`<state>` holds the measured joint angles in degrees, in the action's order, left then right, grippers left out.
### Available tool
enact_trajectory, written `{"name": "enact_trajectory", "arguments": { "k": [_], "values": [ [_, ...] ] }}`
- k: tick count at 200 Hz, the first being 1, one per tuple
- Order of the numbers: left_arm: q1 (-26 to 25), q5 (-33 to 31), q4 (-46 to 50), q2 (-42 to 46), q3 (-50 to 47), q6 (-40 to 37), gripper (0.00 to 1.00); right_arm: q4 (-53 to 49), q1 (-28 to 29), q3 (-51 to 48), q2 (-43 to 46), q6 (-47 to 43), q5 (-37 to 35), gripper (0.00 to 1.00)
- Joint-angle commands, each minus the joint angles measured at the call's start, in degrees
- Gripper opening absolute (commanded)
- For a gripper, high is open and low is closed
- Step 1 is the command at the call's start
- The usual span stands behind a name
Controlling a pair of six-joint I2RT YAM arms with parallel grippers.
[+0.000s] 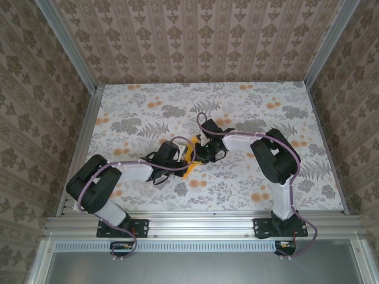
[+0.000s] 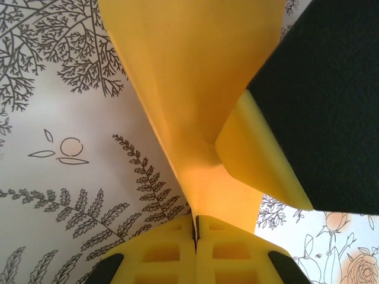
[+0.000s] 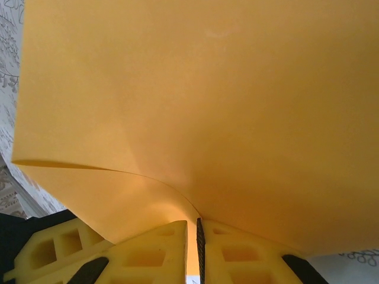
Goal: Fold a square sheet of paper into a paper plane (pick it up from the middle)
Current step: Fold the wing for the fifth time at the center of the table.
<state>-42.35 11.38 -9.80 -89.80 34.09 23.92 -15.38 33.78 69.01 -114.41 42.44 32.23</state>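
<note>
Paper pinched in the left gripper over mid-table, the right part open at it, with open surface all round.

The orange sheet of paper (image 1: 189, 155) is bent and stands clear of the flower-printed table (image 1: 249, 106), well apart from the side rails (image 1: 83, 142) and the patterned walls (image 1: 195, 41). Bare tabletop lies left, right and beyond it. In the left wrist view one flap folds off to the right. In the right wrist view a free edge curls at lower left. The left gripper (image 2: 195, 228) has its pads pressed together on the sheet. The right gripper (image 3: 198, 228) is part open, with the sheet loose in its gap. Both arms are bent at the elbow, forearms converging on the paper.
</note>
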Motion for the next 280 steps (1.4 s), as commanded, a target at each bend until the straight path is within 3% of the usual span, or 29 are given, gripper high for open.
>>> {"name": "enact_trajectory", "arguments": {
  "k": [1,66,90,118,152,194,233,280],
  "values": [
    [-0.37,0.40,1.28,-1.41,0.52,-0.57,0.00,0.71,0.15,-0.84,0.67,0.73,2.23,0.15],
    [-0.41,0.26,0.10,-0.96,-0.04,0.40,0.00,-1.73,0.15,-2.01,-0.15,0.22,-1.63,0.14],
    [-0.44,1.20,-2.97,0.13,-2.00,2.16,0.11,-2.07,0.06,-2.30,-0.88,2.38,-4.18,0.14],
    [-0.66,2.54,-6.39,1.71,-4.86,4.37,0.15,-1.62,-0.03,-3.14,-1.18,4.84,-5.57,0.14],
    [-1.48,1.76,-5.50,2.56,-6.05,3.96,0.14,-0.80,-0.36,-3.87,-1.54,6.93,-5.76,0.13],
    [-3.65,-2.79,-2.63,2.97,-5.58,0.90,0.01,0.61,-0.81,-4.94,-0.64,9.09,-4.87,0.14],
    [-5.71,-8.12,2.16,2.89,-3.82,-4.81,0.00,7.82,-1.95,-7.18,3.78,14.54,-1.64,0.22],
    [-6.62,-11.82,5.18,2.65,-2.31,-8.22,0.00,16.59,-4.02,-12.18,10.80,23.31,-0.51,0.38]
  ]
}}
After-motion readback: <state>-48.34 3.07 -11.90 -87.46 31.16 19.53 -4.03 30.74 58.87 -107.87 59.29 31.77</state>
